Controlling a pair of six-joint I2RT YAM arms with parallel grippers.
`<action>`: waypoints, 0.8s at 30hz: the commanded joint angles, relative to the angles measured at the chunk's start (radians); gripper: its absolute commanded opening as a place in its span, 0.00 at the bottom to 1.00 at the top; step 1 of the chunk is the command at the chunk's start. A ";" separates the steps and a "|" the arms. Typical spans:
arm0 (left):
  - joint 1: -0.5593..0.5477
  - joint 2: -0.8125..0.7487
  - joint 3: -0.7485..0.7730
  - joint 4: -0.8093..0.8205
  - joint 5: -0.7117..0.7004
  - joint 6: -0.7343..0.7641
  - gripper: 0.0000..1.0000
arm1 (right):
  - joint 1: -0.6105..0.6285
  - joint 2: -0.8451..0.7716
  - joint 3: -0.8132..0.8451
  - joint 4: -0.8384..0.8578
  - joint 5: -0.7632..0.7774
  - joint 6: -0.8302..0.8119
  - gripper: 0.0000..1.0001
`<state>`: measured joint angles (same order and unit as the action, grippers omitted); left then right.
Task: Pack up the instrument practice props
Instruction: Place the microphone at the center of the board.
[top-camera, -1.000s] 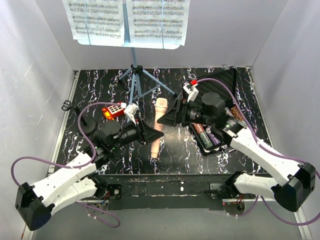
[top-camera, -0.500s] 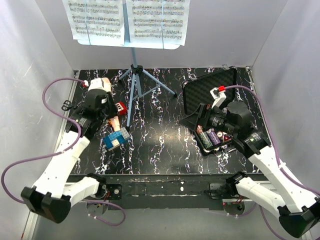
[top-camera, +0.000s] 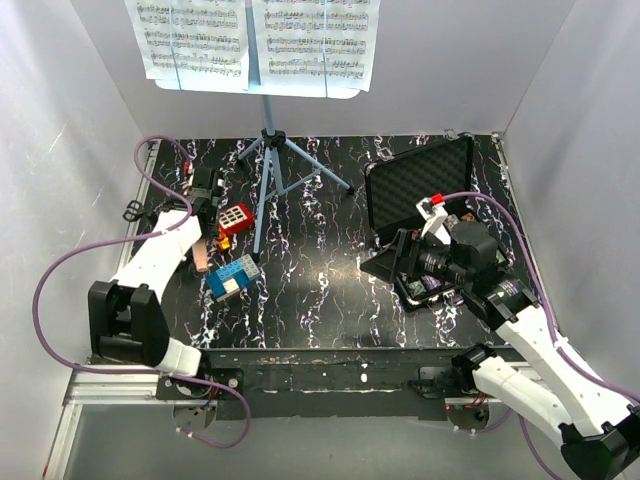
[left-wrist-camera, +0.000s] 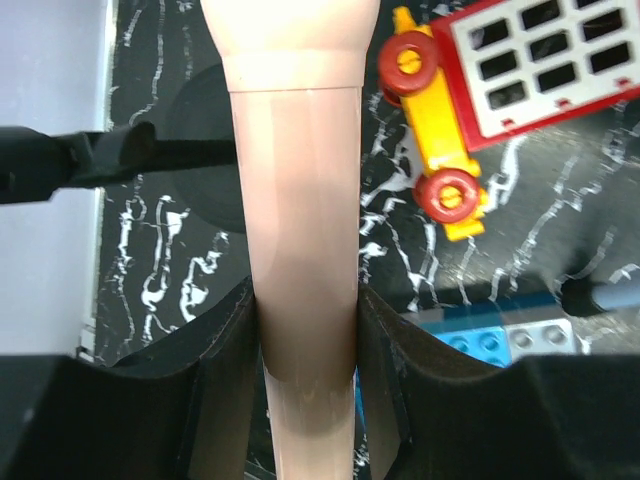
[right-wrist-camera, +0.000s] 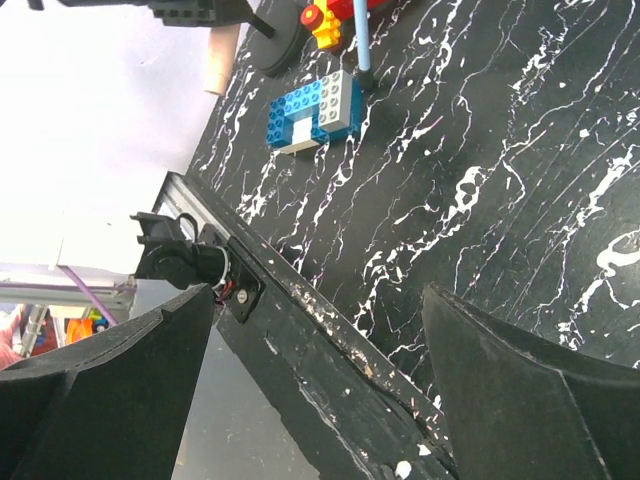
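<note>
Left wrist view has the left gripper (left-wrist-camera: 305, 335) pinching the smooth pale pink microphone (left-wrist-camera: 305, 230) across its handle. One black finger (left-wrist-camera: 215, 350) sits on each side, and the wider head points away from the wrist. A grip low on the handle leaves the head end free, which I judge suits setting it into a holder or a case. Behind the microphone, toward the wall, lies the black round-base stand (left-wrist-camera: 200, 170) with its clip arm reaching sideways. The microphone is apart from that clip, not seated in it. On the other side sit a red and yellow toy bus (left-wrist-camera: 450, 130) and a blue brick block (left-wrist-camera: 490, 335), neither part of the job.

Across the black marbled table (top-camera: 320, 300), the right gripper (right-wrist-camera: 320, 380) is spread wide and empty, hovering near the front of the open black foam-lined case (top-camera: 415, 185). The light-blue perforated music stand (top-camera: 263, 200) is upright on its tripod at the back. White sheet-music pages (top-camera: 260, 40) rest on it, so neither is packed yet.
</note>
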<state>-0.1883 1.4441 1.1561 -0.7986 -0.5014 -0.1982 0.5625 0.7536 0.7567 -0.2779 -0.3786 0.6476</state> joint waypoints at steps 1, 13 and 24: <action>0.055 0.024 0.042 0.064 -0.081 0.079 0.00 | -0.001 -0.034 -0.022 0.063 -0.032 -0.005 0.93; 0.096 0.179 -0.075 0.231 -0.157 0.045 0.00 | -0.001 -0.074 -0.053 0.085 -0.037 -0.017 0.94; 0.113 0.288 -0.137 0.358 -0.157 0.092 0.00 | -0.001 -0.062 -0.071 0.100 -0.037 -0.009 0.94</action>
<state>-0.0910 1.7546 1.0496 -0.5343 -0.6220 -0.1383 0.5625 0.6983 0.6880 -0.2287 -0.4068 0.6472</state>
